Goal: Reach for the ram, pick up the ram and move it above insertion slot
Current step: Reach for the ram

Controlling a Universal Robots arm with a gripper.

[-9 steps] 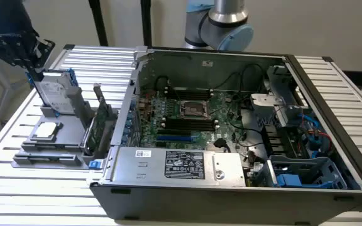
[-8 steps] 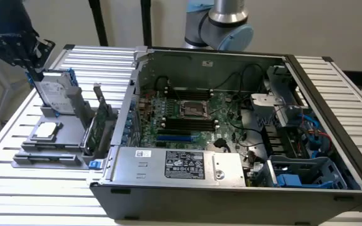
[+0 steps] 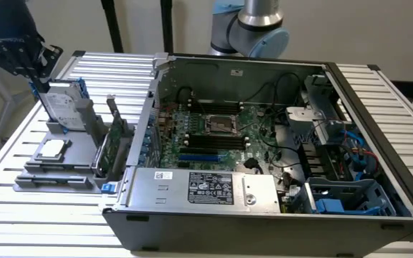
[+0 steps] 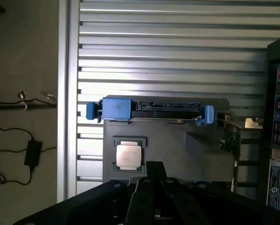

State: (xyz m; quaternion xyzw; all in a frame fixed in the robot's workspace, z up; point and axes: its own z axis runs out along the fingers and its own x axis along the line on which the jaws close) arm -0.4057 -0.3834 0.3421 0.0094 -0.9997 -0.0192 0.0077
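Note:
My gripper [image 3: 38, 81] hangs at the exterior view's far left, just above the upright hard drive [image 3: 63, 107] in its blue caddy. Its fingers [image 4: 154, 171] look shut, with nothing between them. A grey fixture [image 3: 73, 161] beside the computer case holds the parts. A green expansion card with a metal bracket stands on edge at the fixture's case side. The gripper is well apart from it. In the wrist view the hard drive [image 4: 149, 108] lies ahead of the fingers.
A CPU [image 3: 52, 150] [image 4: 129, 156] lies flat on the fixture. The open computer case [image 3: 264, 134] shows its motherboard with dark memory slots [image 3: 214, 141]. The slatted metal table [image 3: 20, 215] carries everything. The arm's base [image 3: 253, 29] stands behind the case.

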